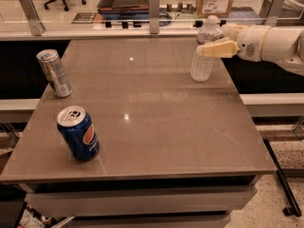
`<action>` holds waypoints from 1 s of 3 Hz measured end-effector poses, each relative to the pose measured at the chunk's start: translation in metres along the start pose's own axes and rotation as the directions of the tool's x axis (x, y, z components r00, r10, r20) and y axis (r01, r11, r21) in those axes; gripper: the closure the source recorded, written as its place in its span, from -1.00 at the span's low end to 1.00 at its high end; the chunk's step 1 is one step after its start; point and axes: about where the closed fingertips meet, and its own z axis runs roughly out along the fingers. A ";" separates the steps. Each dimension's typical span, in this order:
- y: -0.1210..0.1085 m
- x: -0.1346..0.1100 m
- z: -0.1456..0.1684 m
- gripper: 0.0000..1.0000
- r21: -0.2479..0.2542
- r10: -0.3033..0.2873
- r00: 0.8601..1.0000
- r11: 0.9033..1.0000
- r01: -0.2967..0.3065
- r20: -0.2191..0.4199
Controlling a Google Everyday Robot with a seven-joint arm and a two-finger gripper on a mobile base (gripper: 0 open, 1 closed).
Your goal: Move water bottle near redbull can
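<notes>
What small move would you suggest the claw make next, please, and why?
Probably secure its hold on the water bottle before any carrying. The claw is level with the bottle's upper part, overlapping it, near the table's far right corner. The redbull can stands at the left edge, so a long sideways carry lies ahead.

Cream gripper (207, 49) at clear (white-capped) water bottle (202, 68); redbull can (54, 73) silver-grey w/ blue.
</notes>
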 end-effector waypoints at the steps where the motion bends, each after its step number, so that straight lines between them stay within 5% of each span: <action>1: 0.002 0.000 0.003 -0.17 -0.006 0.000 1.000 1.000 0.000 0.001; 3: 0.005 -0.001 0.009 0.76 -0.015 0.000 1.000 1.000 0.000 0.001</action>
